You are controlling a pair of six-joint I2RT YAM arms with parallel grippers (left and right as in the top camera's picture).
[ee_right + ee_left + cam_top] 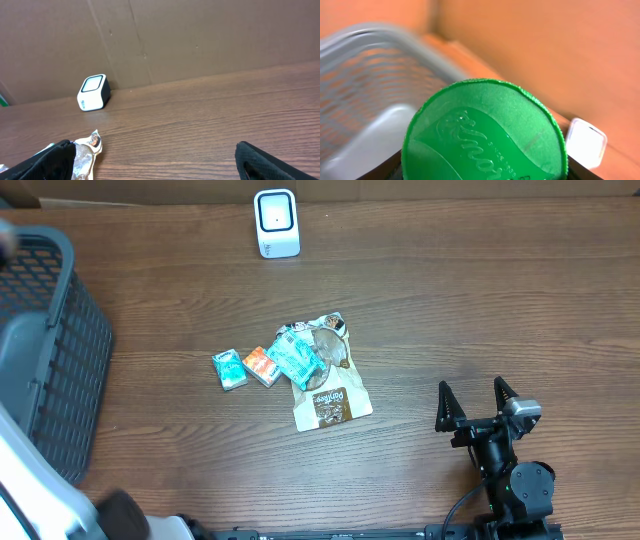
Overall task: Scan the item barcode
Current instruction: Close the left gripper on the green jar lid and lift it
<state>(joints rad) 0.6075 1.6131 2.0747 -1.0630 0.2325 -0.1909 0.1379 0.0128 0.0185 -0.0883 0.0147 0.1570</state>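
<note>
Right gripper (471, 394) gapes wide; left gripper (480, 172) seemingly clasps a green lid (485, 125)

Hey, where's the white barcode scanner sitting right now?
In the overhead view the scanner stands at the far edge of the table, near the middle, beyond the pile of snack packets, with the basket off to the left.

I see the table (450, 310) as matt brown wood with grain. The scanner (276, 223) is smooth, glossy white plastic. In front of the scanner the pouch (335, 398) looks like crinkled, shiny foil. Left of the scanner the basket (70, 370) is grey plastic mesh. The green lid (485, 135) is embossed plastic.
</note>
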